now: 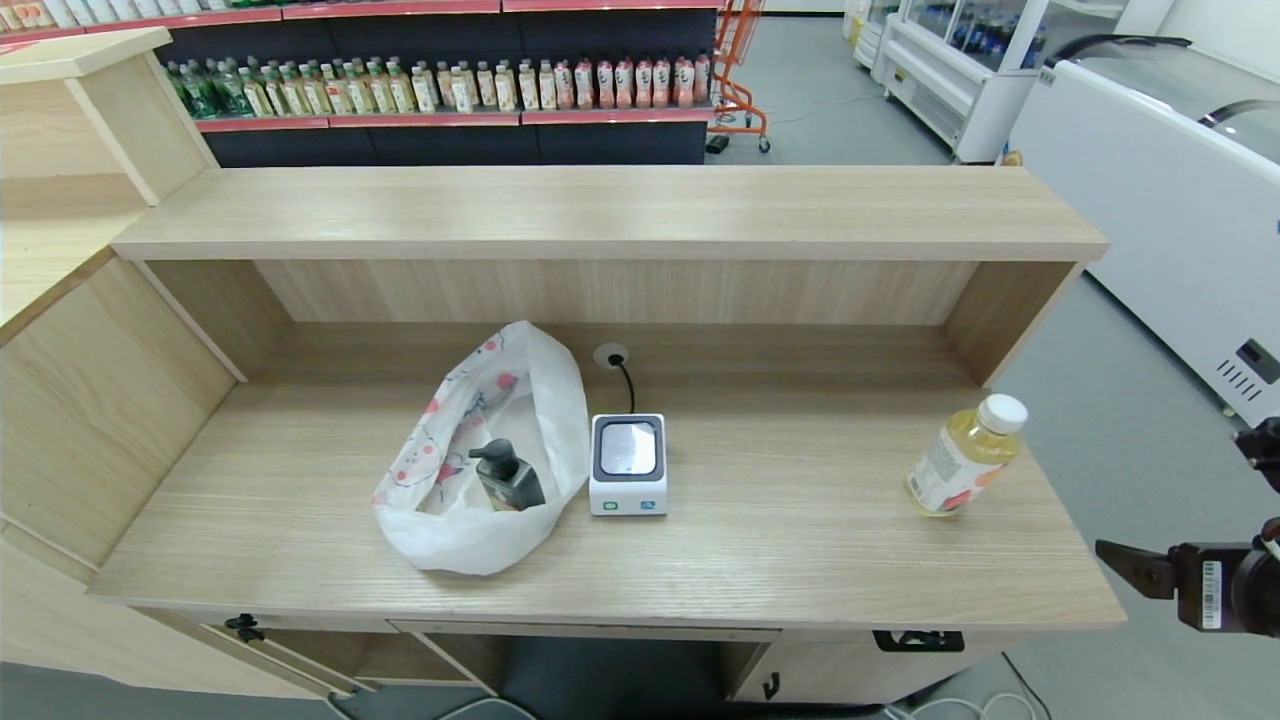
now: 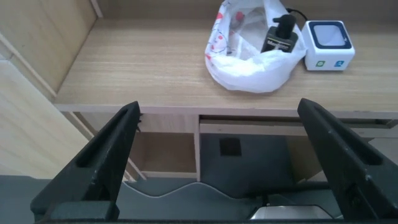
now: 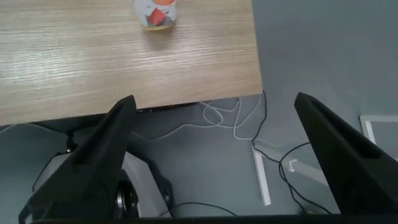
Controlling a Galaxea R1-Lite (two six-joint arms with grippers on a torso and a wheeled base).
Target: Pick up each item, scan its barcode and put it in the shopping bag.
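shopping bag (image 1: 470,545) x1 (pump bottle (image 1: 510,480) x1 inside) | drink bottle (image 1: 962,458) x1 | scanner (image 1: 628,465) x1

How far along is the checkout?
Done: the dark pump bottle sits in the white plastic shopping bag. In hand: nothing; the left gripper and right gripper are open and empty, off the wooden counter. Left: the yellow drink bottle with a white cap stands at the counter's right end, to be scanned at the white square scanner and bagged.
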